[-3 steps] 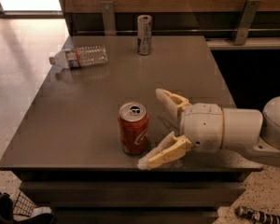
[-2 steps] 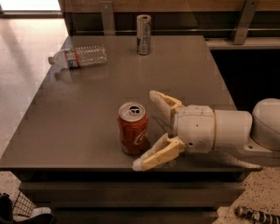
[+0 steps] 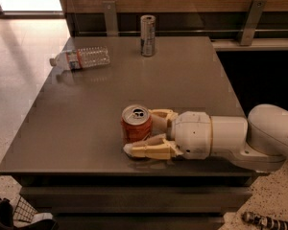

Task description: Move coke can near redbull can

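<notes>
The coke can [image 3: 136, 122], short and red with a silver top, stands upright near the front edge of the grey table [image 3: 77, 128]. My gripper [image 3: 141, 131] reaches in from the right, low over the table. Its cream fingers [image 3: 149, 150] sit on either side of the can, one behind and one in front, still closing on it. The redbull can [image 3: 147, 35], tall, slim and silver, stands upright at the table's back edge, far from the coke can.
A clear plastic bottle [image 3: 81, 57] lies on its side at the back left of the table. A wooden wall with metal brackets [image 3: 252, 16] runs behind. A dark object [image 3: 9, 217] lies on the floor at the front left.
My gripper has moved left, bringing its fingers around the coke can, and the fingers have closed in from wide open. The can has stayed in place.
</notes>
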{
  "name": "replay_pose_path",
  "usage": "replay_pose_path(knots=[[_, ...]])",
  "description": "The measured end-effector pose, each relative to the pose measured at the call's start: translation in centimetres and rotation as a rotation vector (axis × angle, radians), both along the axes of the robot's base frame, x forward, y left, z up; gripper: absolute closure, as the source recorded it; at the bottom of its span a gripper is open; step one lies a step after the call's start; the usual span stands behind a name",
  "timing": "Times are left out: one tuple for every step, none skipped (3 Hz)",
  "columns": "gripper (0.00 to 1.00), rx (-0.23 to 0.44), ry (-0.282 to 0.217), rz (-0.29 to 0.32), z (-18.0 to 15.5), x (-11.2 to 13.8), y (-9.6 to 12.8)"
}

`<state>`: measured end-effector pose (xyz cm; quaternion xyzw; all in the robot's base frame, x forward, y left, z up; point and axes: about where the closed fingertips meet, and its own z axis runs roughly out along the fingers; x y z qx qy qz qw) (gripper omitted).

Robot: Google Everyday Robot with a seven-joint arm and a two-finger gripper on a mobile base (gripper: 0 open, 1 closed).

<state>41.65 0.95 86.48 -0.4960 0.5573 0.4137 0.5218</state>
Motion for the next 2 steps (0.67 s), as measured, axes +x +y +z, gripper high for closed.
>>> replay_pose_path(knots=[[0.65, -0.001, -0.002, 0.004, 0.07, -0.08, 0.21], [0.88, -0.002, -0.003, 0.008, 0.14, -0.15, 0.4]])
